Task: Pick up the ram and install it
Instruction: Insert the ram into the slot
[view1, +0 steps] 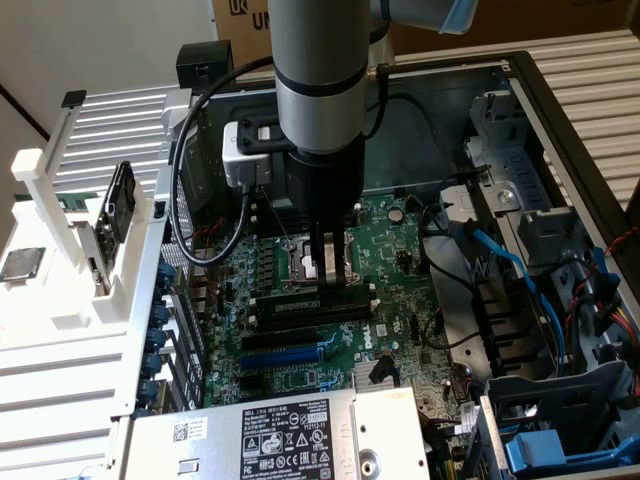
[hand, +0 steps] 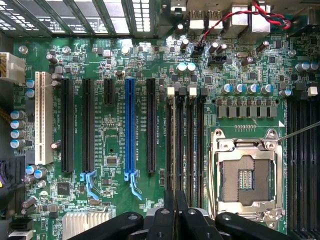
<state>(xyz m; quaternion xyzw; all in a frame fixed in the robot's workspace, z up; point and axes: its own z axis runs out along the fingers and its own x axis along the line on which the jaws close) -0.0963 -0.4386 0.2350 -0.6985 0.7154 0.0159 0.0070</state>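
Exterior view: gripping the ram (view1: 290, 305) by its top edge, hand (view1: 330, 282) pinched nearly shut, down at the memory slots (hand: 200, 145) beside the CPU socket (hand: 245, 175). Push straight down, keep board upright, square to slot, press evenly, avoid twisting against end latches (hand: 171, 91).

A brown cardboard box (view1: 560, 25) stands behind the white slatted tabletop (view1: 600, 90).
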